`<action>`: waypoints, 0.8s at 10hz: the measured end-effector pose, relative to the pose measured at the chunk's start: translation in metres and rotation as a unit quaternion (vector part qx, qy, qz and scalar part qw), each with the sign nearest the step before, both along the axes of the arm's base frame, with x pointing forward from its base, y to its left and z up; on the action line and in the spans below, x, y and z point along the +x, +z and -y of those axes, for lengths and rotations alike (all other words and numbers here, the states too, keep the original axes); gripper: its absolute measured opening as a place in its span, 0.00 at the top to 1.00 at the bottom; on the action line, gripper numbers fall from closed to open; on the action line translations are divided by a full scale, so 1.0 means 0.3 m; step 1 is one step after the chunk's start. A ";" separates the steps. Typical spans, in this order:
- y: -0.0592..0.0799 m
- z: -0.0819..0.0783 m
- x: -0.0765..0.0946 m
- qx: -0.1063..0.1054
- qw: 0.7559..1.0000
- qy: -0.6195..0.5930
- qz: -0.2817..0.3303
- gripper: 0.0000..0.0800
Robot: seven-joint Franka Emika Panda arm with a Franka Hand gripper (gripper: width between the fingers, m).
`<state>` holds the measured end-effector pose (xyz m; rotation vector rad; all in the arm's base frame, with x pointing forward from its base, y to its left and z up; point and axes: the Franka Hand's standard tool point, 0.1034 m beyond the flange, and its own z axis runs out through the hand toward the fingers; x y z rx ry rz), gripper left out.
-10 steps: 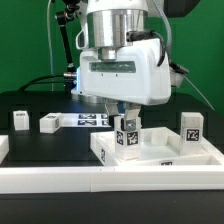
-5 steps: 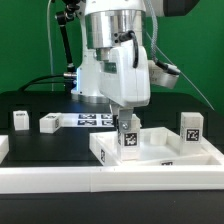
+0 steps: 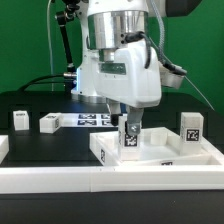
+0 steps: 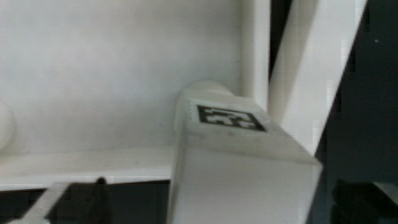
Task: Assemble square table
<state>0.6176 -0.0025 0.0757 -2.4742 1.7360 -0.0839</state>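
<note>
Directly under your gripper (image 3: 128, 123) a tagged white leg (image 3: 131, 141) stands upright, its black-and-white marker facing the exterior camera. Its foot sits inside the tabletop (image 3: 172, 153), a white square slab with a raised rim, near the corner on the exterior view's left. The gripper's tips reach down around the leg's upper end. They are opening and stand just clear of it.

From the wrist camera, the leg (image 4: 235, 150) fills the middle of the picture with its marker showing. The tabletop's flat floor (image 4: 107, 80) lies behind it, and a white rim runs alongside.

Well away from the gripper, toward the exterior view's left, a second leg (image 3: 20, 119) and a third leg (image 3: 48, 123) rest on the black table (image 3: 50, 146). Between the third leg and the gripper, and farther back, the marker board (image 3: 92, 120) lies flat. On the gripper's other side, toward the exterior view's right, a fourth leg (image 3: 193, 125) stands upright by the tabletop's far edge. Nearest the camera, in front of the gripper, a long white rail (image 3: 100, 183) borders the table.
</note>
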 end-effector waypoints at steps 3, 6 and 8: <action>0.002 -0.011 0.000 -0.016 0.989 0.146 0.004 0.19; 0.013 -0.014 0.012 -0.031 0.962 0.272 0.008 0.19; 0.013 -0.013 0.012 -0.038 0.942 0.333 0.012 0.19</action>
